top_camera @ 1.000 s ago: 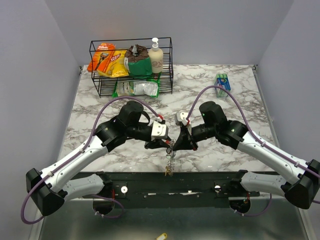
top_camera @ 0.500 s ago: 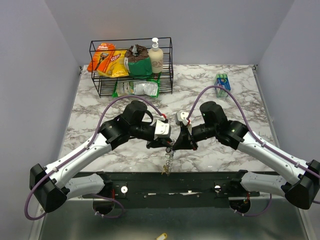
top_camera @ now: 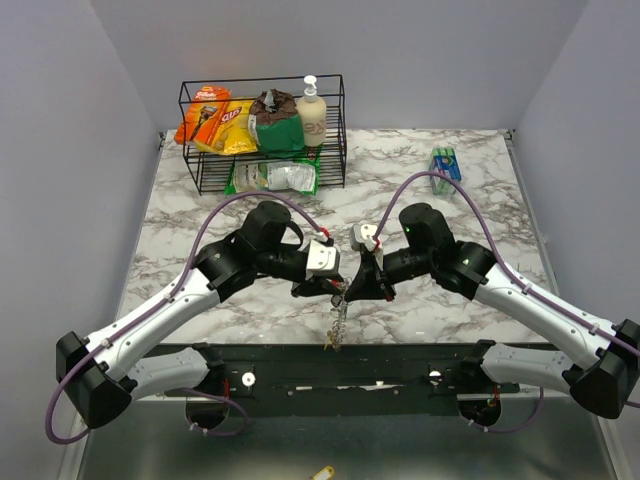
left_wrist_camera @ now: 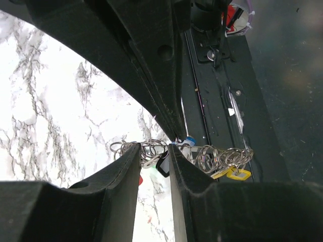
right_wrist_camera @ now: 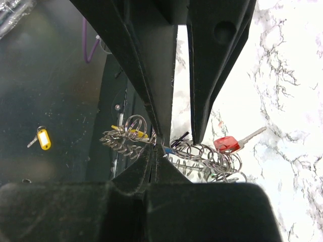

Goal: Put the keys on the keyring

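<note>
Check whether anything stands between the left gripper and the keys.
Nothing visible does. The left gripper, jaws apart, is right at the keys; the right gripper, shut, pinches the same bunch from the opposite side.

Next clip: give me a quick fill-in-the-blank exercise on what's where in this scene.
The black wire rack stands at the table's far ____ corner. The right claw is ____ on the keyring. The key beside those rings has a ____ head. The blue-green box lies toward the far ____ corner.
Missing: left; shut; red; right.
</note>
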`<state>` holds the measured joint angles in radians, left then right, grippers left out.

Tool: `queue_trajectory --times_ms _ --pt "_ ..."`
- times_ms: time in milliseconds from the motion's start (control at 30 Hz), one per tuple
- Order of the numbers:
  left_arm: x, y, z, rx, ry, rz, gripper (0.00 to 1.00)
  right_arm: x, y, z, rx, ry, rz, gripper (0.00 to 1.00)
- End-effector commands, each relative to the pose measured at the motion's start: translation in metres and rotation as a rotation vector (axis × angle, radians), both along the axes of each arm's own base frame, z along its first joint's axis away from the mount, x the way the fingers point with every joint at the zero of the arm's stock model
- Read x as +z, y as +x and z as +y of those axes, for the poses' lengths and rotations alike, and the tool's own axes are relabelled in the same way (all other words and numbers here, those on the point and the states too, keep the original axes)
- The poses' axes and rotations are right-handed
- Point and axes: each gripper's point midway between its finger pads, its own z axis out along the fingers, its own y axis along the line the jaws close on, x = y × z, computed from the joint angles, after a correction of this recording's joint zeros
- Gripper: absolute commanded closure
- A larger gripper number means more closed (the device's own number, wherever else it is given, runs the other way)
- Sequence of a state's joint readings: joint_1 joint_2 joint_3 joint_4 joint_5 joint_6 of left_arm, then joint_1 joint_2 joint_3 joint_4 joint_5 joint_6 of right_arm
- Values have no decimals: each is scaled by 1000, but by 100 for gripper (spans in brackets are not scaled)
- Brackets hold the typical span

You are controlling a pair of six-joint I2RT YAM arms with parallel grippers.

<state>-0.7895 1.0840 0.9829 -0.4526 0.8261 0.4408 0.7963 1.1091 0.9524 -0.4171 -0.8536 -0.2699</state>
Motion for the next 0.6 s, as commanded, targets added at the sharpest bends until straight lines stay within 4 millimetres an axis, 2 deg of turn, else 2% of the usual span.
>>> queue_trajectory --times_ms 0,233,267,367,567 --pt "21 -4 1 -6 -48 -38 61 8 2 2 0 38 -31 99" --pt "19 -10 4 -33 -22 -11 61 10 4 2 -10 41 -38 99" --pt "12 -8 7 -11 16 -3 62 10 4 2 -10 41 -38 99" --pt "8 -8 8 -16 33 5 62 10 3 2 -5 42 -35 99" --pt "12 -10 2 -32 -8 11 65 9 3 3 -3 44 -30 99"
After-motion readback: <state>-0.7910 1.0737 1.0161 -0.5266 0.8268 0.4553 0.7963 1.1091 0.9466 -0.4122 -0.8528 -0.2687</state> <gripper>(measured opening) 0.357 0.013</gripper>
